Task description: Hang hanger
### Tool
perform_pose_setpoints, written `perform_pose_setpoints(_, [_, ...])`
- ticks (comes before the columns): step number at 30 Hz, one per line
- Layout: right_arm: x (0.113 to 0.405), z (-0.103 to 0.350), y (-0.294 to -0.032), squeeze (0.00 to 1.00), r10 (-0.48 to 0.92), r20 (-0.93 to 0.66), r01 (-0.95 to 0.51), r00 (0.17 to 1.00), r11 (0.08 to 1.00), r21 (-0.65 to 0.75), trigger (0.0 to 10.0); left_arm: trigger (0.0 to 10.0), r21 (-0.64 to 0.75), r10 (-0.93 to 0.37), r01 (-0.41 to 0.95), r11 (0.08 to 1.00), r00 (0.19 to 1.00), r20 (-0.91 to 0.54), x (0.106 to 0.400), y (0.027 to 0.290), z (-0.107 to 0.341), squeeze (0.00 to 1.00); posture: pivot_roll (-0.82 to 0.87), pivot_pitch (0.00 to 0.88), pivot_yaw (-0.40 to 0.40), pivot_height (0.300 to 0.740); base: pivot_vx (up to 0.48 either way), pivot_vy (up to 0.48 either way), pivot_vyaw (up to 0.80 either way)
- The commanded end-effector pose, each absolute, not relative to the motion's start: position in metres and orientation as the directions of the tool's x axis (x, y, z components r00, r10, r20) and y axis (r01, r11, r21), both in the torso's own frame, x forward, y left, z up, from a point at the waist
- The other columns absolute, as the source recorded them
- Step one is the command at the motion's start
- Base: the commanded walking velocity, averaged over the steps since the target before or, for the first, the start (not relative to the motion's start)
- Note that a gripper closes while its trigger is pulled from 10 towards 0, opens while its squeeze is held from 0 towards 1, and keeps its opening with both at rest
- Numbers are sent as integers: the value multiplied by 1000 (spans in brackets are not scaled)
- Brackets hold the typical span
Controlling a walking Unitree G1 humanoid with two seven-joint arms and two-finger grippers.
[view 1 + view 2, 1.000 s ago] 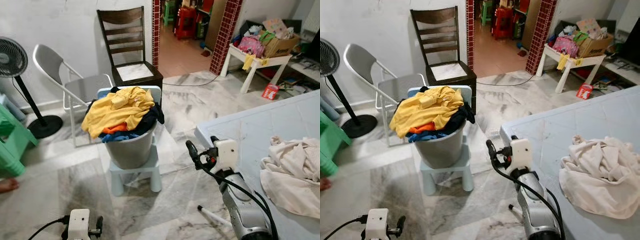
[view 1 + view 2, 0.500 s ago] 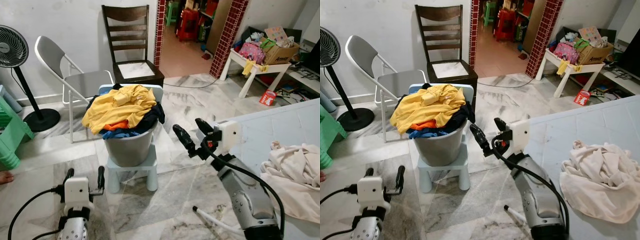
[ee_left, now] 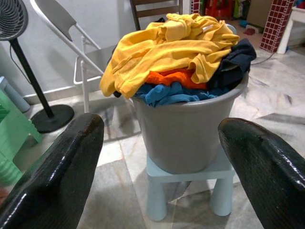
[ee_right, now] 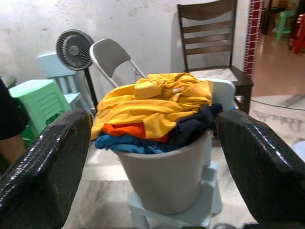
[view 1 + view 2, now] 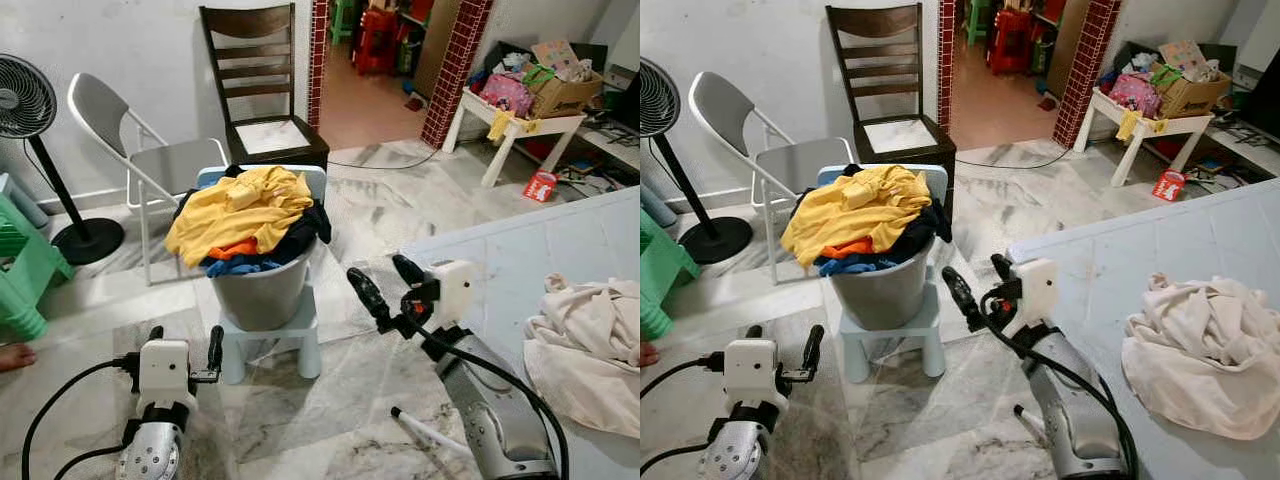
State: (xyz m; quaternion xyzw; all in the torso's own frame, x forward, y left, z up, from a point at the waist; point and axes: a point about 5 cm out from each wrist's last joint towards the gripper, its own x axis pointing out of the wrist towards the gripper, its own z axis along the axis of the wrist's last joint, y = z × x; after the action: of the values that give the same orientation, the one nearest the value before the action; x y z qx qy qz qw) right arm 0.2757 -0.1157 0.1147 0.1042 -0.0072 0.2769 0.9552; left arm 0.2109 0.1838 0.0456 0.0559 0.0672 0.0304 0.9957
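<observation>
Marble floor w/ grey laundry bucket (image 5: pixel 262 290) on stool (image 5: pixel 268 345); left claw (image 5: pixel 184 350) & right claw (image 5: pixel 383 285) both apart, empty.

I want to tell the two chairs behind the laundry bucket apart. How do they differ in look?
The wooden chair is dark brown with a slatted back and a pale seat; the folding chair is grey with thin metal legs and a plain rounded back. The wooden chair stands by the doorway, the folding chair nearer the fan. Both stand against the wall, with nothing on their seats.
</observation>
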Motion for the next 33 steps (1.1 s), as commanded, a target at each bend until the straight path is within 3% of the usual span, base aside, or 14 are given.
perform_pose_setpoints(1, [277, 120, -119, 0, 516, 79, -522, 853, 835, 174, 10000, 10000, 115, 56, -40, 992, 990, -132, 211, 182, 47, 0, 88, 0, -32, 740, 0, 0, 0])
perform_pose_setpoints(20, [278, 119, -117, 0, 523, 71, -527, 849, 836, 154, 10000, 10000, 103, 48, -31, 994, 986, -160, 210, 179, 46, 0, 81, 0, -34, 740, 0, -258, 0])
perform_pose_setpoints(28, [278, 118, -117, 0, 525, 63, -528, 849, 836, 147, 10000, 10000, 86, 86, -70, 994, 976, -199, 210, 182, 39, 0, 80, 0, -38, 740, 0, 0, 0])
perform_pose_setpoints(33, [278, 117, -116, 0, 530, 62, -533, 846, 834, 140, 10000, 10000, 67, 72, -59, 996, 977, -202, 211, 182, 37, 0, 82, 0, -39, 740, 0, 480, 0])
